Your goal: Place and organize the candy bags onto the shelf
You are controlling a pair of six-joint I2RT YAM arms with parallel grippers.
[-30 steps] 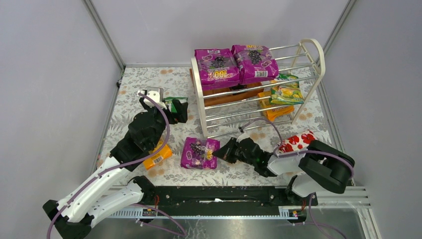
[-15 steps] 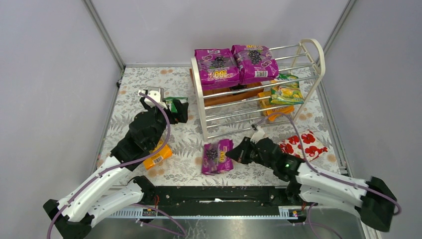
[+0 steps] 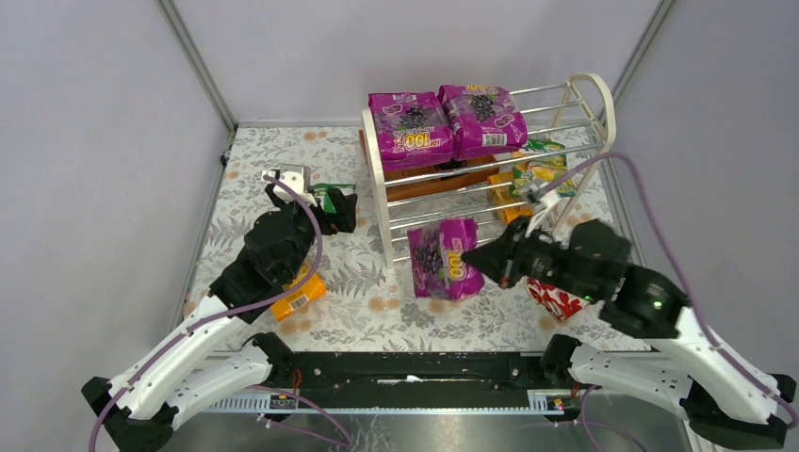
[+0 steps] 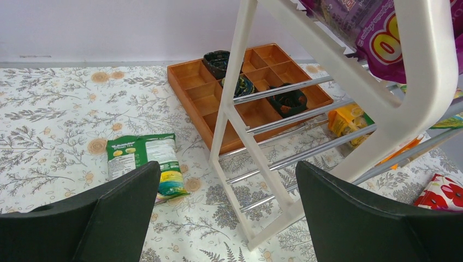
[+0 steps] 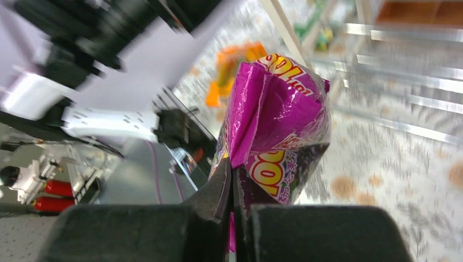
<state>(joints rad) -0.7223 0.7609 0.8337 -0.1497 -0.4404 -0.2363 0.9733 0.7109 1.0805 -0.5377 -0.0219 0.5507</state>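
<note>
Gripping magenta bag point(image 3: 443, 259) | right pincer point(image 5: 232, 169) clamped on it, near shelf point(image 3: 377, 179) | left pincer point(image 4: 226, 174) spread wide, empty

The top external camera looks steeply down from above and behind the arm bases, far enough off to hold the whole shelf point(image 3: 377, 188) and both arms. The left wrist camera rides high behind the left gripper point(image 4: 226, 180), facing ahead between its spread fingers at the shelf's end (seen from close by). The right wrist camera sits right behind the right gripper point(image 5: 232, 180); the pinched magenta bag point(image 5: 273, 120) just ahead stands in the middle of its blurred view. All three show the shelf's rods.
</note>
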